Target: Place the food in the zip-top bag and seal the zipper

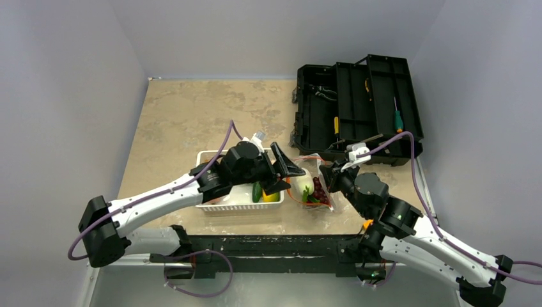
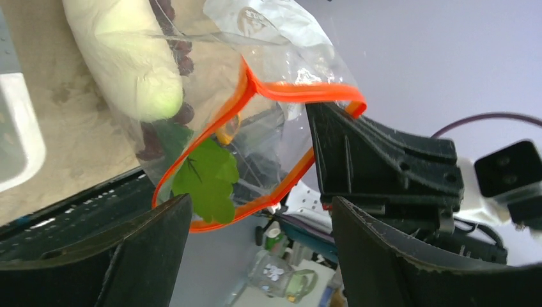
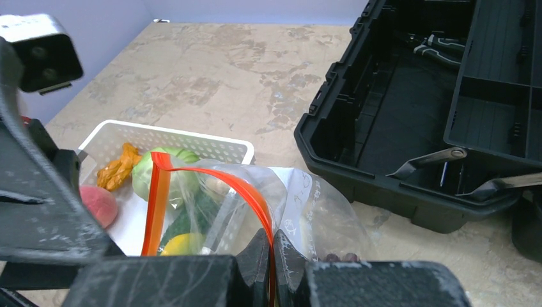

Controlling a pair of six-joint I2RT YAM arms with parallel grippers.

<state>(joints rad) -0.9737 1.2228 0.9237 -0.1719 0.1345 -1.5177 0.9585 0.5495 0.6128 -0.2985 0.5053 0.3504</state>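
The clear zip-top bag lies between the white basket and my right arm, its mouth held up. Its orange-red zipper gapes wide in the left wrist view. Inside are a white radish, purple grapes and a green leaf. My right gripper is shut on the zipper strip at one side of the mouth. My left gripper is open and empty just in front of the mouth, also in the top view. The slider is not visible.
The white basket holds a cabbage, orange pieces, a peach, a cucumber and a yellow mango. The open black toolbox stands at the back right, close behind the bag.
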